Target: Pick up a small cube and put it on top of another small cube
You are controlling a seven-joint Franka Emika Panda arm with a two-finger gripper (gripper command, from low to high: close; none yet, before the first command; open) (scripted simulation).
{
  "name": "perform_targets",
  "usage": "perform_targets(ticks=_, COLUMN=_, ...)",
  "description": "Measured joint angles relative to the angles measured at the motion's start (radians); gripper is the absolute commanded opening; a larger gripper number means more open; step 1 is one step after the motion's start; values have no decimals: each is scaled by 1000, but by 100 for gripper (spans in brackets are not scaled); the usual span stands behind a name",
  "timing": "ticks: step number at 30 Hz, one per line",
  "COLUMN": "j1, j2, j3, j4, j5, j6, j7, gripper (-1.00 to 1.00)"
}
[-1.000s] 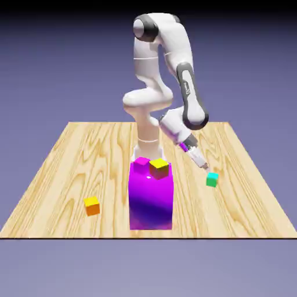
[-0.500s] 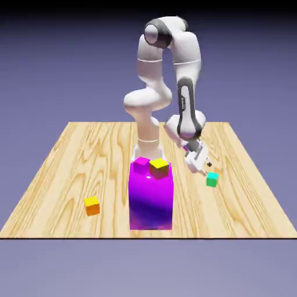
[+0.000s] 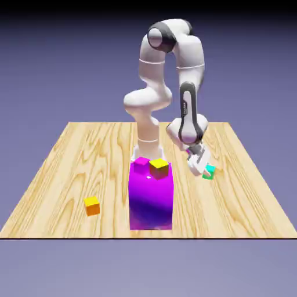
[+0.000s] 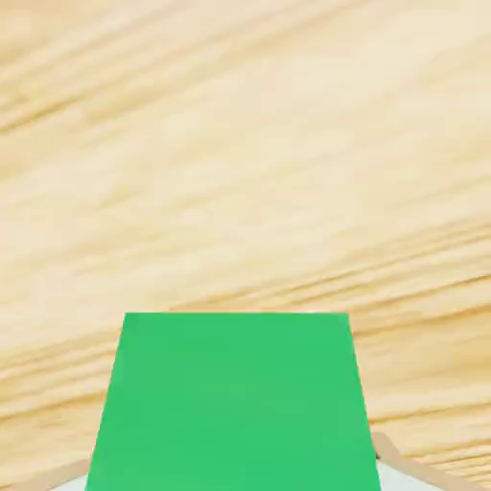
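Cubes: one teal cube [image 3: 209, 171], two atop block [image 3: 151, 198]

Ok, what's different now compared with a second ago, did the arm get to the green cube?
The gripper swung down toward the exterior view's right and reached the small teal-green cube, which fills the hand view's bottom. The cube sits slightly higher in the picture than before; whether it is gripped cannot be told. The purple block, its two top cubes and the orange cube stayed put.
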Motion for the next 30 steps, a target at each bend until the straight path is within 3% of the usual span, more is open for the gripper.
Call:
perform_targets(ticks=3, j1=-29, j2=-16, j3=22, j4=12, j5=-6, j6=30, j7=35, gripper=-100)
perform_targets(ticks=30, j1=-1018, j2=-255, j3=674, j4=423, j5=-119, j6=785, j7=884, gripper=-100)
